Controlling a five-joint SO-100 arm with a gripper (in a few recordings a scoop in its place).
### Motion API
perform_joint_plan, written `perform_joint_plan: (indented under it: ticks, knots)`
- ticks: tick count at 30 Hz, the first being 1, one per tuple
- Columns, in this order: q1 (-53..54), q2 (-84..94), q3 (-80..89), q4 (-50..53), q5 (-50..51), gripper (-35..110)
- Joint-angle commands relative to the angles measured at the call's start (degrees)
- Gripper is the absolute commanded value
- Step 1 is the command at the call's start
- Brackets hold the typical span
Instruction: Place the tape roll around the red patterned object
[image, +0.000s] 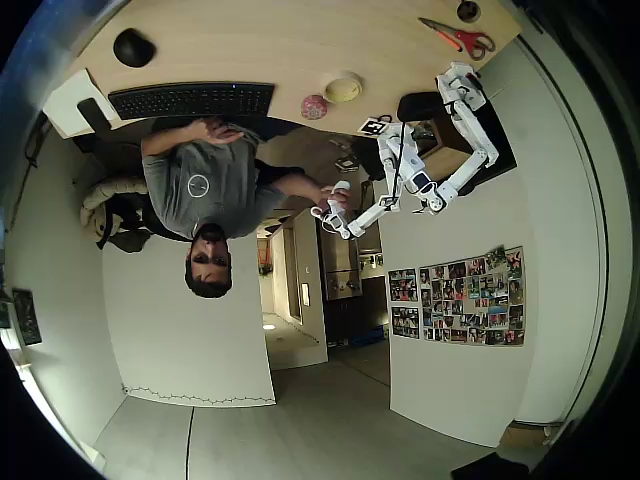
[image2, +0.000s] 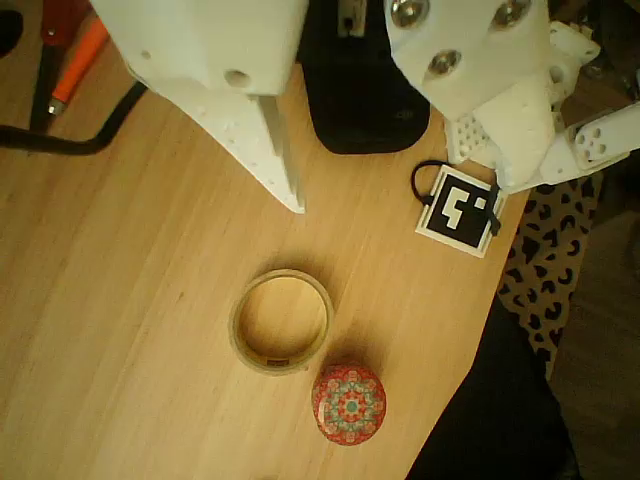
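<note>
Two fingers (image2: 350, 180) hang apart above the tape roll (image2: 281, 321); a clumsy descent could knock the touching red patterned object (image2: 349, 403) off the bench (image2: 120, 330).

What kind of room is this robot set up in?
Likely a home office or hobby desk: a wooden desk carries a keyboard, mouse and scissors, and a photo collage hangs on the wall.

wooden desk (image: 260, 45), photo-covered wall (image: 455, 295)
</note>
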Motion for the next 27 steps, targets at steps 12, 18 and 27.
perform_joint_plan:
  ticks: [12,18,27]
  knots:
    - [3.34,-28.65,-14.59,-11.34,-5.54,47]
    - [2.72,-30.15,-14.24,-12.39,-3.69,47]
    - [2.64,-37.00,-8.17,-21.71,-0.35,45]
